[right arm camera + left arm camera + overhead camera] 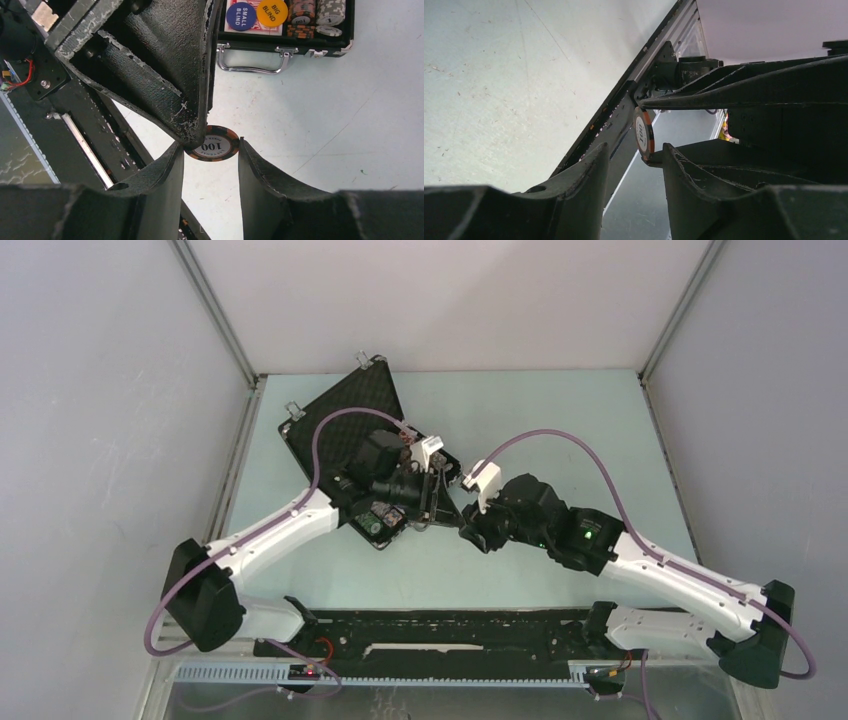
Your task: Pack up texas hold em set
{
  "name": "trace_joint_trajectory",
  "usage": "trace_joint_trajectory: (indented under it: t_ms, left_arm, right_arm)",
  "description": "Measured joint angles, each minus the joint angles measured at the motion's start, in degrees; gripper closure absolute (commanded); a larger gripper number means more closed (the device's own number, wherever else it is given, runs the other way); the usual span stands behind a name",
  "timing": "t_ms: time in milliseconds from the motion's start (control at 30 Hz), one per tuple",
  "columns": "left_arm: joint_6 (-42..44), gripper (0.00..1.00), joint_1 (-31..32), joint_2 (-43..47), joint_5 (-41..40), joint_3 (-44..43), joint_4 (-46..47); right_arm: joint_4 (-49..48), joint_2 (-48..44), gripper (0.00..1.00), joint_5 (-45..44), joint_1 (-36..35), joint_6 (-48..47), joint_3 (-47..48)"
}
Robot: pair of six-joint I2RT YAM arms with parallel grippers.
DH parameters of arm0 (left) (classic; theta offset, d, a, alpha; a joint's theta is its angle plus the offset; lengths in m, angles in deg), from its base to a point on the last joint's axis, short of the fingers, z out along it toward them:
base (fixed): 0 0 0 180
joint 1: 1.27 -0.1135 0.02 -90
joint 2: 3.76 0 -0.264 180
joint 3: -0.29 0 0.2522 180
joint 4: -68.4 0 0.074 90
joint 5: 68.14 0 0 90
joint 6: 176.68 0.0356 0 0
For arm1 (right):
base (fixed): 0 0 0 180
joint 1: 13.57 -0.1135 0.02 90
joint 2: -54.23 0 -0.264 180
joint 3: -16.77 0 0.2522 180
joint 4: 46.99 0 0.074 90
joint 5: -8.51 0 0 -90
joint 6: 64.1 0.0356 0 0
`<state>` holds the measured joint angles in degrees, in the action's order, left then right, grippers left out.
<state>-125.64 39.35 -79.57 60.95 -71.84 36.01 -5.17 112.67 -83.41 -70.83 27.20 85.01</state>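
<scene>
The black briefcase lies open at the back left, its foam lid [345, 415] flat and its base [385, 527] partly under my left arm. In the right wrist view its front rim [285, 44] and silver handle [252, 67] show, with a blue SMALL BLIND button [241, 15], an orange BIG BLIND button [272, 12] and chip rows [316, 15] inside. My right gripper [211, 145] [468, 530] is shut on an orange-and-black "100" chip [218, 146] above the table, in front of the case. My left gripper [635, 150] [445, 508] is open, its fingers either side of that chip [643, 132].
A black mounting rail [430, 635] runs along the near edge, also seen in the right wrist view [80, 130]. Grey walls with metal posts close the table on the left, right and back. Purple cables arch over both arms.
</scene>
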Motion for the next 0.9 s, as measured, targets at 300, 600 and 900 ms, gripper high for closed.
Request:
trace_joint_trajectory:
  t_ms: [300,600,900]
  left_arm:
    - [0.5,0.67,2.0,-1.5,-1.2,-0.5,-0.5]
    - [0.5,0.96,3.3,-2.5,-1.4,-1.5,0.0]
    - [4.2,1.00,4.0,-2.5,-6.6,-4.0,-4.0]
  right_arm:
    - [1.0,0.5,0.70,0.0,-0.3,0.0,0.0]
    - [1.1,0.6,0.66,-0.7,-0.7,-0.2,0.0]
    - [1.0,1.4,0.14,-4.7,-1.4,0.7,0.0]
